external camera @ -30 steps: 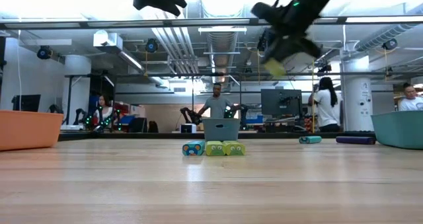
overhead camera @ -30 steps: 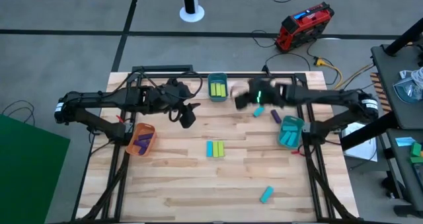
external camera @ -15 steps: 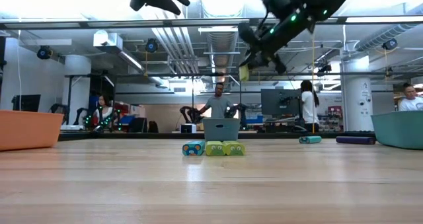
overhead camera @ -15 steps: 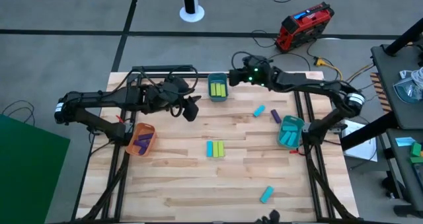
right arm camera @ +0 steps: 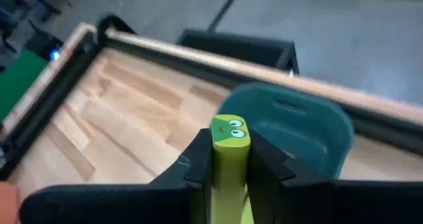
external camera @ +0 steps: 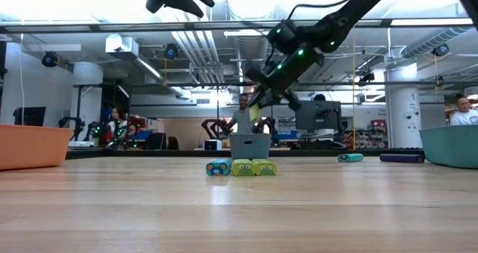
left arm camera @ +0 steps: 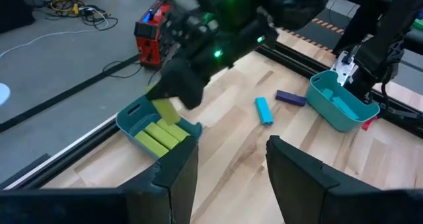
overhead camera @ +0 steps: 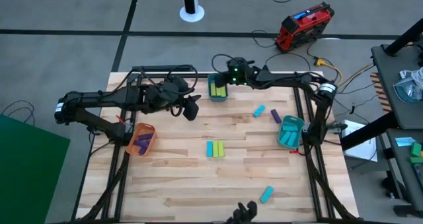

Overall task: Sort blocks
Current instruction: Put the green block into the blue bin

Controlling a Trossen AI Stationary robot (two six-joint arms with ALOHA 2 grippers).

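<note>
Yellow-green block is riding clamped in the right gripper above the back bin; left gripper is waiting open. Several blocks are lying unsorted on the table.

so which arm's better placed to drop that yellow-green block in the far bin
The right. The right gripper is shut on a yellow-green block directly above the blue-grey bin holding other yellow-green blocks. The left gripper hovers open and empty off to the left.
</note>
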